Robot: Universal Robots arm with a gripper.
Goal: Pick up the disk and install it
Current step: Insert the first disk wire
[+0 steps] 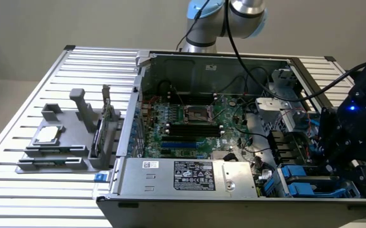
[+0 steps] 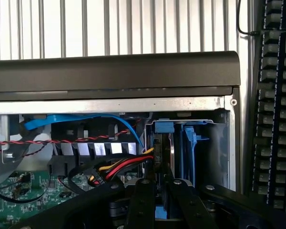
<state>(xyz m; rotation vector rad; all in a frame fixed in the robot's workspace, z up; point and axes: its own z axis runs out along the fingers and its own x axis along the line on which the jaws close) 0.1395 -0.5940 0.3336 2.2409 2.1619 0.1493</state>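
- You have one slatted metal table (image 1: 18, 161), and on it one open computer case (image 1: 234, 209) lying on its side with its inside turned up to you.
- Inside the case you can count one green motherboard (image 1: 189, 128), with one silver power supply box (image 1: 189, 176) along the case's near edge in the exterior view.
- One robot arm (image 1: 234, 14) comes down from behind the case, and its black wrist and gripper (image 1: 341, 156) hang over the drive corner of the case, at the exterior view's right.
- One grey parts holder (image 1: 69, 142) stands on the table at the exterior view's left, close beside the case; you can see one small square silver chip (image 1: 48, 135) lying flat on it.
- One black keyboard (image 2: 276, 95) shows beside the case in the wrist view.
- The disk (image 2: 164, 150) stands on edge in the blue-railed drive bay (image 2: 190, 143) at the case corner, just beside a bundle of red, yellow and black wires (image 2: 119, 167).
- The gripper (image 2: 163, 183) sits right at the disk's edge with its two jaws drawn close together; they look clamped on the disk's thin edge, though the contact itself is dark and you may not be able to confirm it.
- In the exterior view you can make out blue carrier rails (image 1: 297, 183) low in that same corner.
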